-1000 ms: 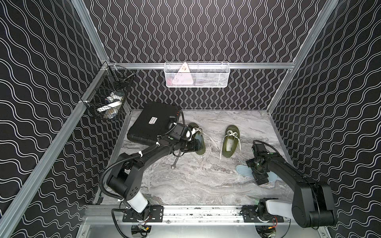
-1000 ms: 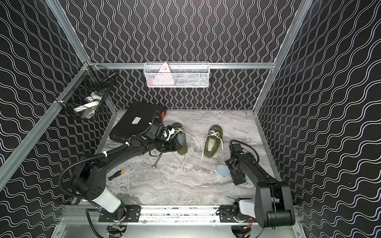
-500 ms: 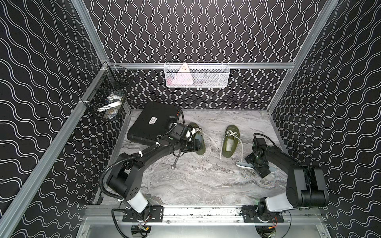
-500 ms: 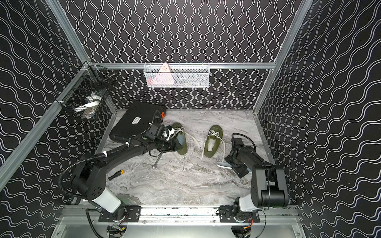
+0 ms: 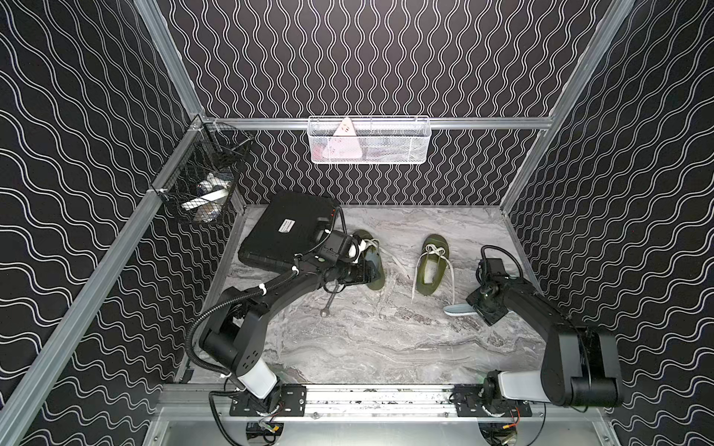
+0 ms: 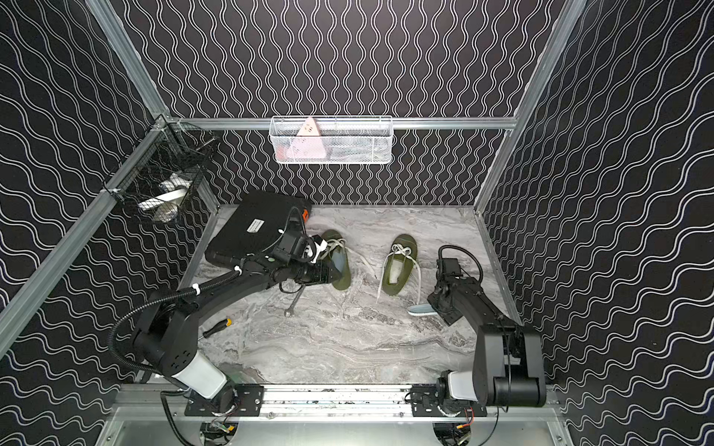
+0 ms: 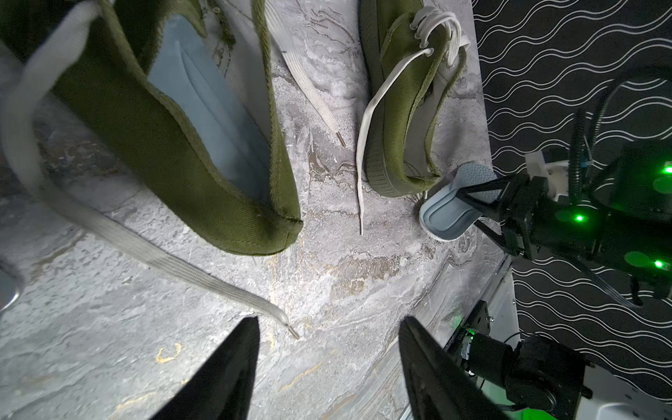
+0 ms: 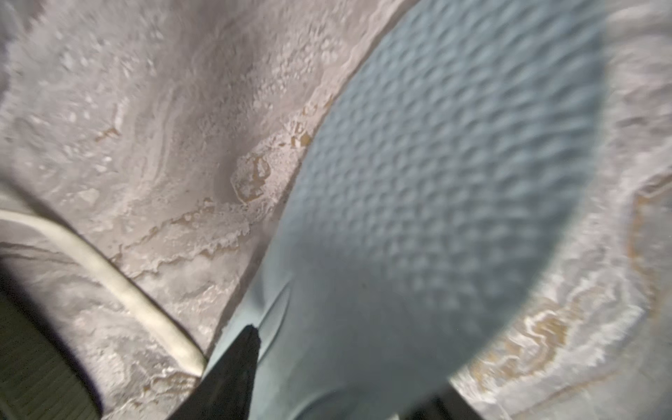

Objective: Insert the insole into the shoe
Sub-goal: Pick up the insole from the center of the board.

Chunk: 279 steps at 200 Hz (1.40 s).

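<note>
The pale blue insole [image 5: 459, 309] lies out of the shoe [image 5: 430, 266], just off its heel on the side toward the right arm. One end sticks out free toward the middle of the marble surface [image 5: 367, 340]. The right tool [image 5: 477, 309] is closing across the insole's width. In the left wrist view a finger is at each long edge and the insole [image 7: 447, 214] is between them. In the right wrist view its dimpled face [image 8: 436, 182] fills the frame and one fingertip [image 8: 240, 360] sits on its rim.

The shoe is green, its opening faces up, and its white laces trail loose past both sides of the heel.

The other shoe [image 5: 373, 266] lies on the far side of the shoe from the insole, pointing roughly the same way. A blue lining [image 7: 203, 109] already shows inside it. The left tool [image 7: 329, 320] hangs by this other shoe's heel with its fingers apart and nothing between them.

Farther from the shoe in that direction, a wrench [image 5: 328, 305] lies on the surface and a black case [image 5: 286, 228] sits toward the back corner. In a top view a screwdriver [image 6: 216, 327] shows beside the left arm.
</note>
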Available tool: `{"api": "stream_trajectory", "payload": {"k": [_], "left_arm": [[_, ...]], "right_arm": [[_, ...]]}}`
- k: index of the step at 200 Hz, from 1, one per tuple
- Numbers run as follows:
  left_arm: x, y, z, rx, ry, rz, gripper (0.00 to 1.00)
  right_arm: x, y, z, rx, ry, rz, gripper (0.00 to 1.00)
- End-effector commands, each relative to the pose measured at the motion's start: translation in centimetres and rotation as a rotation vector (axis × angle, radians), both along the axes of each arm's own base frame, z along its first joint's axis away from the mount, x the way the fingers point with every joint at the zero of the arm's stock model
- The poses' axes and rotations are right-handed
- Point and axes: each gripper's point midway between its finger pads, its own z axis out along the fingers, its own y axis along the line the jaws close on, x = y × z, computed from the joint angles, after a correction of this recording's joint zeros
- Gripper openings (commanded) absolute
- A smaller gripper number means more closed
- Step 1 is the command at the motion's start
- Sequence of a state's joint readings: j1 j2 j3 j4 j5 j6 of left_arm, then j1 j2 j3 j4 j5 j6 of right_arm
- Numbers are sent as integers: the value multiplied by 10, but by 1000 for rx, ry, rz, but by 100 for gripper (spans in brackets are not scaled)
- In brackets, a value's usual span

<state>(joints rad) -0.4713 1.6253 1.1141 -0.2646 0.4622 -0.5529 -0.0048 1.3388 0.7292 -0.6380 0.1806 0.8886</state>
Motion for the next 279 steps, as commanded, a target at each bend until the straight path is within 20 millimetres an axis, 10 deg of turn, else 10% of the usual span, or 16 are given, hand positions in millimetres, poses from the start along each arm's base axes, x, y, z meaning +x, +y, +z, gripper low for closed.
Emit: {"api": "stream_trajectory", "payload": {"k": [1,66,176,279], "left_arm": [[1,-4,4,-19,-4,1,66],[-3,-3,4,-13,-6,-2,66],[0,-6,4,-9,-5,-9,66],[6,-16,19,-93,-24,-5,66]], "right_arm": [[-8,-9,3,-41,-9,-47,53],[-4,-8,-11,-21,9,-37,46],[-6,-21,4,-66,-62,-130,2],[16,-46,108,-270,-238,-9,0]]}}
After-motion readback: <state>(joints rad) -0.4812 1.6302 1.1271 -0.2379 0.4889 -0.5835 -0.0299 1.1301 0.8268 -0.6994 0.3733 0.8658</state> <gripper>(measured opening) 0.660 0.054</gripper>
